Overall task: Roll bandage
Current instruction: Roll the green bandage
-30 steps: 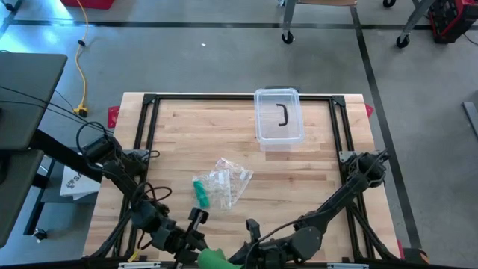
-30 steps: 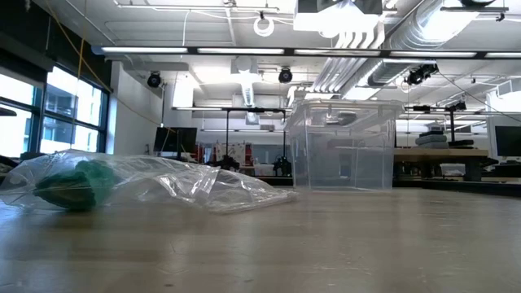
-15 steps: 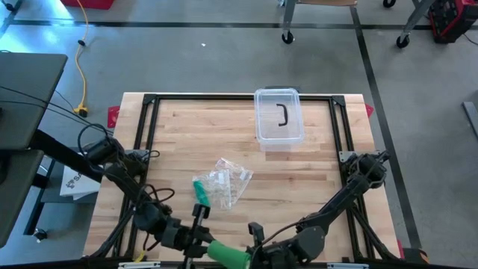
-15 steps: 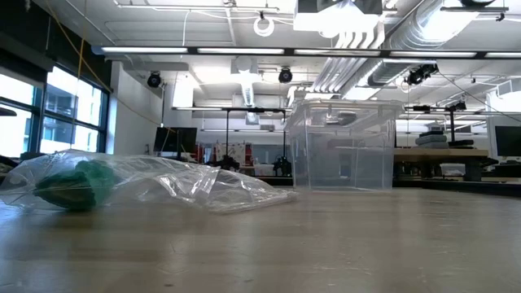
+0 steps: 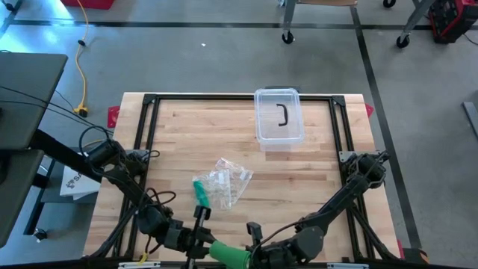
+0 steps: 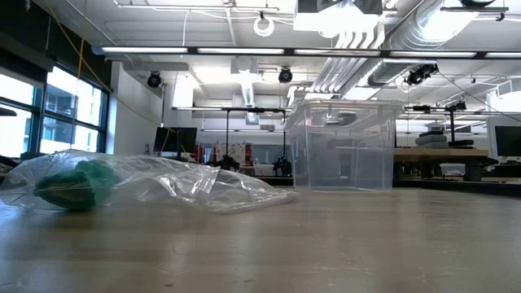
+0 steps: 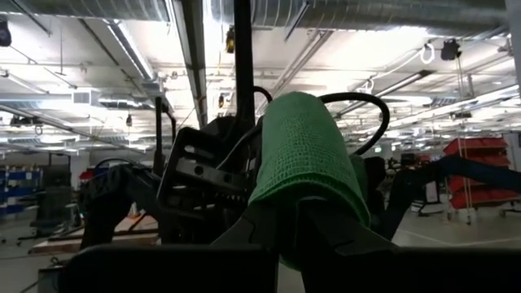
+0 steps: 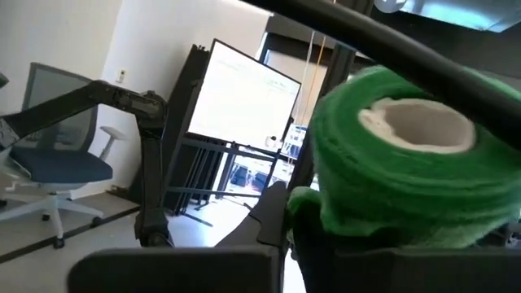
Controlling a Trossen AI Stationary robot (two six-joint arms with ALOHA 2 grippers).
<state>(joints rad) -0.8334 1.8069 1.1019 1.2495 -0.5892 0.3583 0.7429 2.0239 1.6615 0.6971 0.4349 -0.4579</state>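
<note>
Overall, worktop [image 5: 179,142]: wooden surface inside a black frame; both arms reach in from its near edge, and the action sits at that edge, between the two wrists.
Clear bin [image 5: 279,118]: stands toward the far side of the worktop, well apart from both grippers; a dark curved piece shows on it from above.
Plastic bag [image 5: 228,181]: lies crumpled near the middle of the worktop, with a second green roll [image 5: 200,192] at its left end; neither gripper touches it.
Left gripper [image 5: 200,243]: at the near edge, left of centre; jaws closed on one end of the green bandage roll [image 5: 230,255].
Right gripper [image 5: 254,252]: at the near edge, just right of the roll; jaws shut at the roll's other end, where the pale hollow core [image 8: 417,126] faces the right wrist view.
Roll position: in the air between the two grippers, above the near edge, touching both, clear of the bag.
Roll long axis: runs across from the left gripper to the right gripper, tilted slightly, its right end nearer the worktop's edge.
Nearer arm: neither; the roll is between them, so the coming winding move likely turns on one wrist rotating about this axis.
</note>
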